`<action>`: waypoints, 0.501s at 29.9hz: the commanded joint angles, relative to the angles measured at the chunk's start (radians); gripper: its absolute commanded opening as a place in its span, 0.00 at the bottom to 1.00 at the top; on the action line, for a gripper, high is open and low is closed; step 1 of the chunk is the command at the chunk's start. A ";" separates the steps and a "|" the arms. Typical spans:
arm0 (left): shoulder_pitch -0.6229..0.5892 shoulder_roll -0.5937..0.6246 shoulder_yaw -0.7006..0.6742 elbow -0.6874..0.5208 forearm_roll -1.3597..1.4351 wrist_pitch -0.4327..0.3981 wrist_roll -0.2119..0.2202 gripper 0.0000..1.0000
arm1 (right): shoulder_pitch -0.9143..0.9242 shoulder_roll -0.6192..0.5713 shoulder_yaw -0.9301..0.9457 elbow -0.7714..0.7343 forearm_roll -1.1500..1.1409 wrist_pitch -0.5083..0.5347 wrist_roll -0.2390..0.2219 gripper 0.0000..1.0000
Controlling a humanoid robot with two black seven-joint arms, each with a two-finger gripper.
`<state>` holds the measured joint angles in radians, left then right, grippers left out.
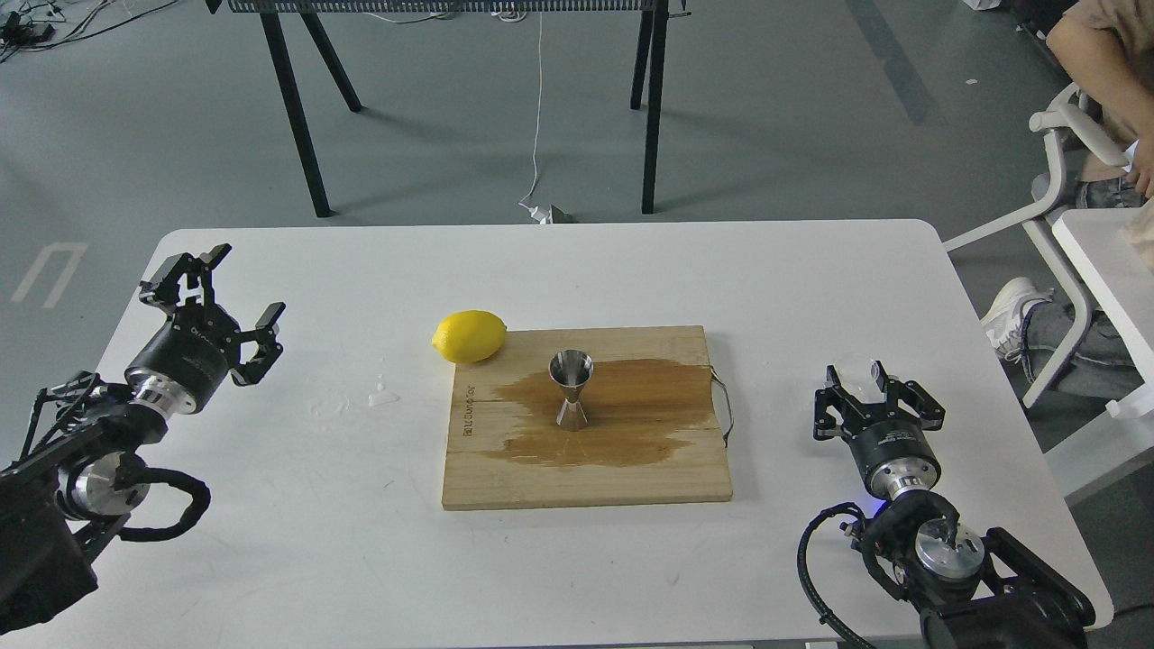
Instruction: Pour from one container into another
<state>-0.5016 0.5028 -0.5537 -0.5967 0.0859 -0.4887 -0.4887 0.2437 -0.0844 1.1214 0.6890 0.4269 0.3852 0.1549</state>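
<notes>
The shiny steel jigger (572, 388) stands upright in the middle of the wooden board (586, 478), inside a wide wet stain. The tiny clear cup (856, 372) is at the table's right side, between the fingers of my right gripper (861, 383), which looks shut on it; the cup is faint and I cannot see what is in it. My left gripper (230, 293) hovers open and empty over the table's left edge, far from the board.
A yellow lemon (469, 336) lies at the board's far left corner. Small water drops (383, 395) spot the table left of the board. A person on a white chair (1059, 212) sits beyond the right edge.
</notes>
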 commanded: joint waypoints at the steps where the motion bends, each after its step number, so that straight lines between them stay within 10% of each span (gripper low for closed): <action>1: 0.000 -0.001 0.000 0.000 0.000 0.000 0.000 0.94 | -0.001 0.000 -0.003 0.001 0.000 0.001 0.000 0.59; 15: 0.000 0.000 0.000 0.000 0.000 0.000 0.000 0.94 | -0.029 -0.001 -0.009 0.015 0.003 0.008 0.000 0.95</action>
<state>-0.5016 0.5030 -0.5538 -0.5967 0.0859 -0.4887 -0.4887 0.2278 -0.0853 1.1105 0.7030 0.4276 0.3916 0.1549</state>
